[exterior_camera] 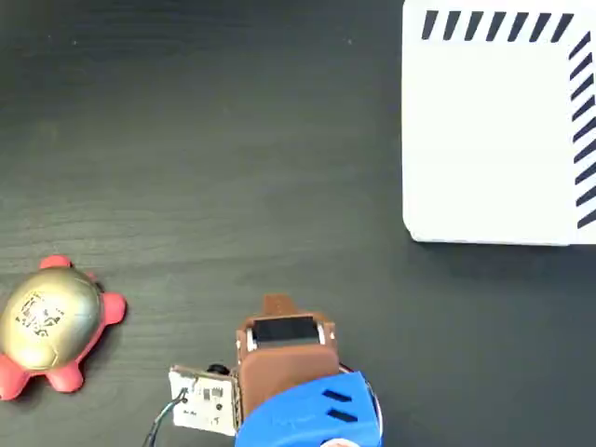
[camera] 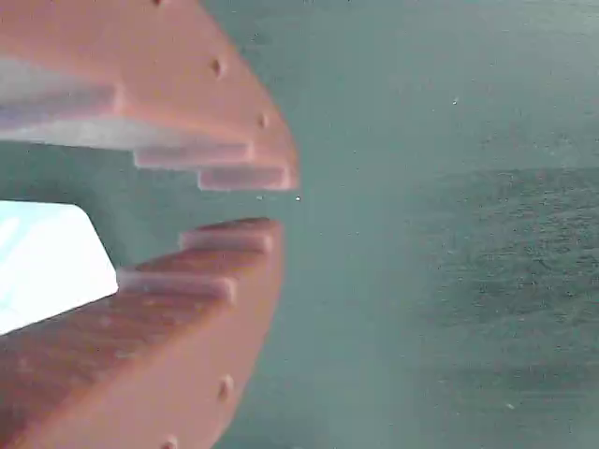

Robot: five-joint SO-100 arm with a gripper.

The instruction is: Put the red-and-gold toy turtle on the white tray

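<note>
**Turtle untouched, tray well apart**

Between the jaws nothing is held: in the wrist view the two brown toothed fingers (camera: 239, 201) are seen nearly closed, a narrow gap left at the tips, and only dark counter (camera: 449, 281) is framed beyond them. From above, the arm's brown and blue wrist housing (exterior_camera: 289, 372) is placed at the bottom edge of the fixed view, with a small circuit board (exterior_camera: 203, 400) just beside it.

The red-and-gold toy turtle (exterior_camera: 51, 321) is found on the counter at the lower left of the fixed view, near the arm but apart from it. The white tray (exterior_camera: 484, 149) is set at the upper right, well apart from both, and nothing lies on its visible part.

A failed pick is the likely risk: the jaws must be widened before descent, or the domed shiny shell could be pushed aside. A soft body could also be pinched off-centre and slip out during the long carry.

The fingertips themselves are hidden in the fixed view beneath the housing. The tray is cut off at the right edge; a pale shape (camera: 47, 262) behind the jaws in the wrist view cannot be identified.
</note>
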